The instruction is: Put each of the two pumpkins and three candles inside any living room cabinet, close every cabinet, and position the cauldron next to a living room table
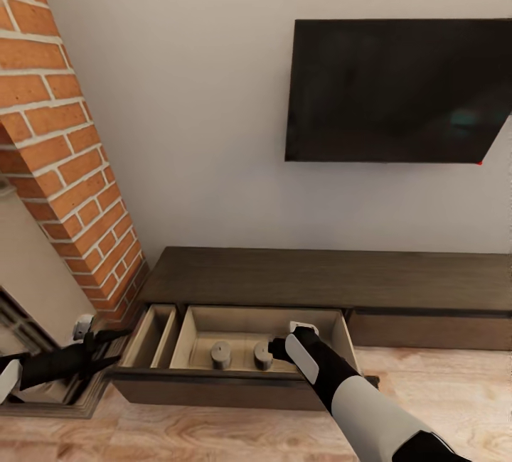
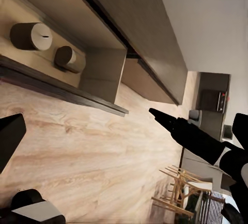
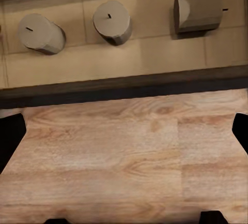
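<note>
candles [image 3: 111,22] are sitting in the open drawer [image 1: 192,327] of the cabinet [image 1: 320,277], three in a row. right gripper [image 1: 281,347] is hovering just in front of them, fingers spread wide and holding nothing, nearer than the left gripper [image 1: 89,337], whose spread i cannot tell.

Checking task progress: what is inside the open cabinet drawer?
Two candles stand and one lies on its side on the pale floor of the open drawer. In the head view the right arm covers part of it. No pumpkins are visible.

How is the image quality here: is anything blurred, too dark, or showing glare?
Head view: soft even light, a faint bluish reflection on the television, the candles slightly fuzzy. Left wrist view: the left hand is nearly black, without detail. Right wrist view: three candles sharp, casting soft shadows in the drawer.
</note>
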Controlling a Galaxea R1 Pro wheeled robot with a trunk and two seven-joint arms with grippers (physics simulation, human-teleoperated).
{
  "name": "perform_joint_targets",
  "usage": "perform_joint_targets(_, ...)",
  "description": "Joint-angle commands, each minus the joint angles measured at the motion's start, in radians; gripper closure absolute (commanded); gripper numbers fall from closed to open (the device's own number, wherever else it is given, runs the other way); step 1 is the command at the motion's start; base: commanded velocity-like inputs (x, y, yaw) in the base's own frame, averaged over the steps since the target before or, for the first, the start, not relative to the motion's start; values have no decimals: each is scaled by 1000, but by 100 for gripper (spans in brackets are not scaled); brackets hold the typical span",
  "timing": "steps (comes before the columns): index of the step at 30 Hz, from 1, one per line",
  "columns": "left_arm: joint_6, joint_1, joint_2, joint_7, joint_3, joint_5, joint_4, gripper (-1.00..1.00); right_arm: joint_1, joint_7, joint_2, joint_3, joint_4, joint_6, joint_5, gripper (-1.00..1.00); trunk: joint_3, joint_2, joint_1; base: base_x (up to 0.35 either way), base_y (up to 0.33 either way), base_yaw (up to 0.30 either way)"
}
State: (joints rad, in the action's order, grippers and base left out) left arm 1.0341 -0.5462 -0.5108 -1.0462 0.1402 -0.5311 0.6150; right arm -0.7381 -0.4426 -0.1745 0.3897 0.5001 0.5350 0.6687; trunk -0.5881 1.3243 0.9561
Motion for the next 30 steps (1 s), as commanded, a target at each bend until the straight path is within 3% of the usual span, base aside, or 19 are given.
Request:
perform_joint_targets(1,0,0,0,-1,0,0,0,-100,0,0,0,0,0,0,0,-100,3,-7,-4,-303,117,0)
perform_joint_targets(7,0,-1,0,-1,-1,0,0,-100,0,0,0,0,0,-1,0,-100,22,-49,-27,-303,117,0)
perform_joint_targets(21,-3,0,0,-1,-1,0,0,-100,0,-1,0,1,0,-2,0,-100,22,-49,-27,-307,32,0)
perform_joint_targets(30,-3,0,1,17,0,0,0,-100,0,-1,0,1,0,-3,0,-100,-6,14,8,-260,0,0)
